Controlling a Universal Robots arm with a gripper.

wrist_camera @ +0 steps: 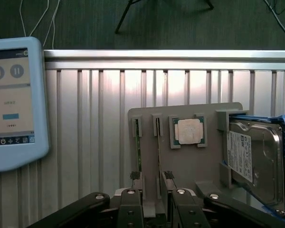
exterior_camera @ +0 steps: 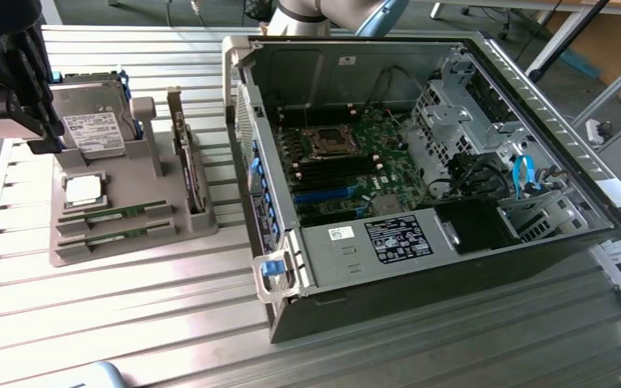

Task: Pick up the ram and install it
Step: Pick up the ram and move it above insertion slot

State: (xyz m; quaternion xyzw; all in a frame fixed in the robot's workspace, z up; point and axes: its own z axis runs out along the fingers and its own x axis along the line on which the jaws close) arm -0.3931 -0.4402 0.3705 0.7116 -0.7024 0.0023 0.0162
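Starting with the exterior view, an open grey metal case [exterior_camera: 322, 311] is seen lying on a ribbed aluminium table [exterior_camera: 127, 331]. A green motherboard [exterior_camera: 359, 166] is exposed inside it. On the metal cover at the case's near side a black sticker [exterior_camera: 399, 240] with white print is fixed; its writing cannot be read. At the exterior view's left a matt grey holder [exterior_camera: 127, 252] is set on the table. The ram [exterior_camera: 111, 212], a thin green stick, is set on edge in a slot of this holder. A second ram [exterior_camera: 106, 236] is set just beside it. A square silver chip [exterior_camera: 82, 190], an upright dark card [exterior_camera: 187, 162] and a hard drive [exterior_camera: 95, 121] are also kept in the holder. The drive's white label is too small to be read. The dark gripper [exterior_camera: 32, 117] is held high at the view's left, well apart from both sticks.

In the wrist view the gripper [wrist_camera: 151, 183] is seen with its fingers [wrist_camera: 133, 204] spread, and nothing is pinched. The ram [wrist_camera: 157, 142] and the second ram [wrist_camera: 137, 149] are seen edge-on in their slots, beside the chip [wrist_camera: 187, 131]. The drive [wrist_camera: 251, 161] is shown with a printed label, illegible. A light blue tablet [wrist_camera: 38, 104] is lying on the table [wrist_camera: 95, 118]. Round button icons are visible on its screen, but its text cannot be made out.
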